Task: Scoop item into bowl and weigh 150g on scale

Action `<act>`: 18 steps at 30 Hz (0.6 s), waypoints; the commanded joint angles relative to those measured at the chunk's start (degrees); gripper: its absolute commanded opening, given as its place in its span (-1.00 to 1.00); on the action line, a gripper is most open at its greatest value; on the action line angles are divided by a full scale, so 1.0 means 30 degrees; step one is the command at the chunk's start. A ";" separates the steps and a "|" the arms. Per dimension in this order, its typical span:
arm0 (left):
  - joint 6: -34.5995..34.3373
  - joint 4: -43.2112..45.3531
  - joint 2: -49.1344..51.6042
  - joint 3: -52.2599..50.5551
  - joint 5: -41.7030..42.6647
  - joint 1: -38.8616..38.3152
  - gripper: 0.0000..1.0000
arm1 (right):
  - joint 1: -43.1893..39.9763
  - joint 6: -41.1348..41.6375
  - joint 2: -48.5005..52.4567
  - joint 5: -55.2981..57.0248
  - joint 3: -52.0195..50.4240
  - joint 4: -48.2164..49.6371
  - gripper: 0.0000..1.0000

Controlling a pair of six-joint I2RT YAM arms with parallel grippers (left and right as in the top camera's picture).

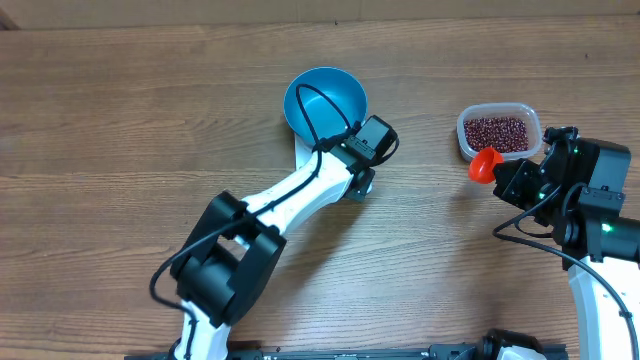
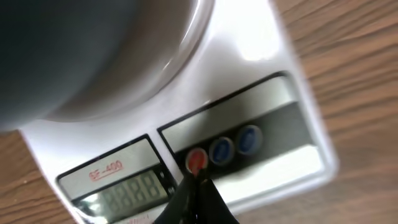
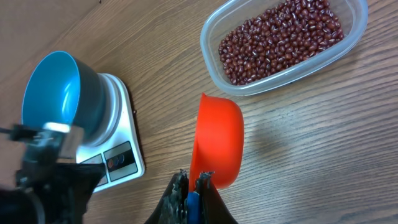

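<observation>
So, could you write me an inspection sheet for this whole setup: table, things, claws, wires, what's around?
Surface: wooden table, bare wood grain, no spills seen.
Job's things: blue bowl looks empty and stands on the white scale; beans fill a clear tub, apart from the scale.
Clutter: nothing seen.
Grippers: left gripper is shut, its tip just by the scale's red button; contact cannot be told. Right gripper is shut on the red scoop, near the tub, no beans seen in it.
Cables: black cable loops from the left arm over the bowl.
Surroundings: nothing seen.
</observation>
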 commanded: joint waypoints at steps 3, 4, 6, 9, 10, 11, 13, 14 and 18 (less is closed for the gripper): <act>0.0364 -0.0153 -0.3206 0.0095 0.0364 -0.0627 -0.92 | -0.0058 -0.0073 -0.0036 0.0066 0.0648 0.0131 -0.92; 0.0364 -0.0211 -0.3504 0.0095 0.0372 -0.0685 -0.91 | -0.0058 -0.0073 -0.0036 0.0066 0.0648 0.0146 -0.92; 0.0364 -0.0342 -0.4029 0.0095 0.0364 -0.0765 -0.92 | -0.0058 -0.0073 -0.0036 0.0066 0.0648 0.0175 -0.92; 0.0364 -0.0561 -0.4670 0.0095 0.0342 -0.0765 -0.91 | -0.0058 -0.0080 -0.0036 0.0066 0.0648 0.0175 -0.93; 0.0357 -0.0634 -0.4881 0.0095 0.0277 -0.0758 -0.91 | -0.0058 -0.0080 -0.0036 0.0066 0.0648 0.0175 -0.93; 0.0357 -0.0707 -0.5049 0.0095 0.0270 -0.0721 -0.92 | -0.0058 -0.0080 -0.0036 0.0066 0.0648 0.0168 -0.93; 0.0350 -0.0801 -0.5457 0.0095 0.0270 -0.0619 -0.92 | -0.0058 -0.0087 -0.0036 0.0066 0.0648 0.0168 -0.92; 0.0335 -0.0823 -0.5639 0.0095 0.0277 -0.0561 -0.92 | -0.0058 -0.0087 -0.0036 0.0066 0.0648 0.0168 -0.93; -0.0036 -0.0838 -0.6411 0.0095 0.0226 -0.0095 -0.91 | -0.0058 -0.0087 -0.0036 0.0066 0.0648 0.0182 -0.93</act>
